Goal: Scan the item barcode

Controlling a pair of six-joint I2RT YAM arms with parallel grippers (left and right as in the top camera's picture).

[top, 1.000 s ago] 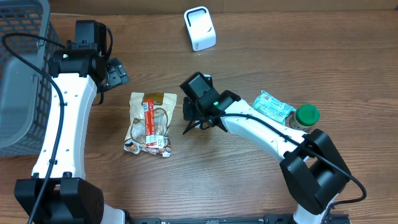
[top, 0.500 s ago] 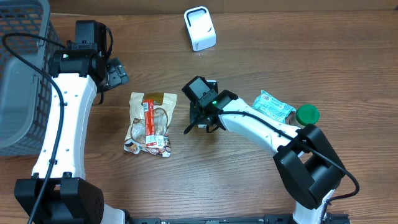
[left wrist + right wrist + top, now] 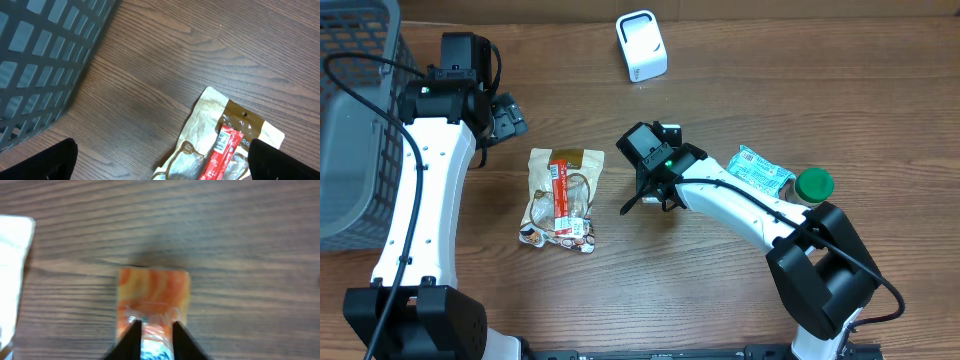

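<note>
The right gripper has edged rightward, away from the tan snack bag. Its fingers sit narrowly parted over the small orange wrapped packet, mid-frame on the wooden table. Whether they pinch it I cannot tell. Seat them squarely before lifting. Bare wood leads up to the white boxy scanner.

- Overhead: bright, even light from above. Shadows on the table are faint and soft. Sharp, no glare.
- Left wrist: crisp wood grain, with a dim soft patch mid-frame.
- Right wrist: whole frame soft. The orange packet is blurred, with a dark shadow along its far edge.
</note>
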